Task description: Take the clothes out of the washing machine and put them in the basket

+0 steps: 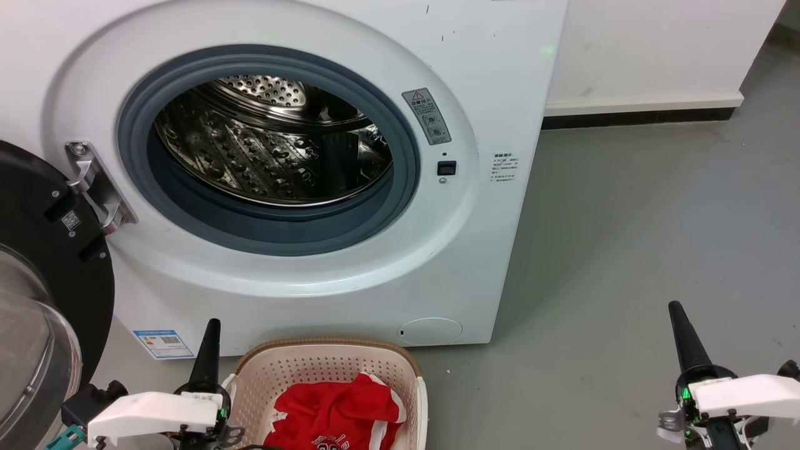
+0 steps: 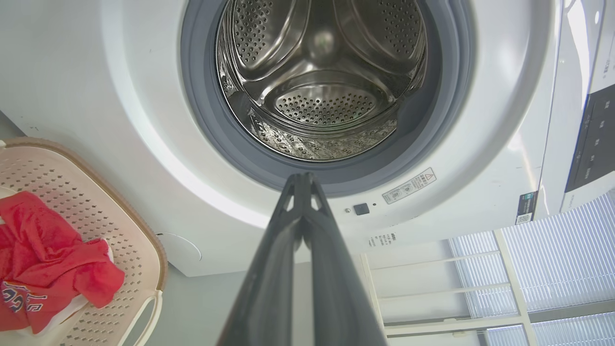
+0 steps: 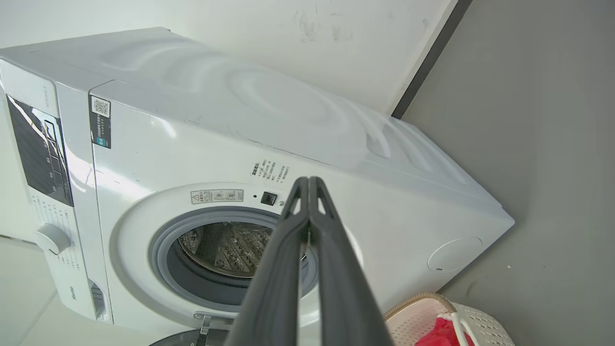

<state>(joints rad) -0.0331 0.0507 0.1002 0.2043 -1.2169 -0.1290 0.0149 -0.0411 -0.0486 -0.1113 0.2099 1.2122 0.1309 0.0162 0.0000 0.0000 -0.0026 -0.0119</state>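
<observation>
The white washing machine (image 1: 300, 275) stands with its door (image 1: 44, 275) swung open to the left; its steel drum (image 1: 275, 144) shows bare metal inside (image 2: 322, 96). The clothes (image 1: 337, 415), red with white bands and dark lettering, lie in the cream basket (image 1: 278, 369) on the floor before the machine, also seen as clothes (image 2: 43, 259) in the basket (image 2: 125, 230) and clothes (image 3: 439, 334) in the basket (image 3: 480, 327). My left gripper (image 1: 212, 325) is shut and empty just left of the basket (image 2: 302, 177). My right gripper (image 1: 675, 307) is shut and empty over the floor, far right (image 3: 307, 179).
Grey floor (image 1: 656, 219) stretches to the right of the machine, up to a white wall with a dark skirting (image 1: 637, 119). The open door's glass bowl (image 1: 31, 369) bulges at the lower left, near my left arm. A white shelf frame and blinds (image 2: 480, 288) are in the left wrist view.
</observation>
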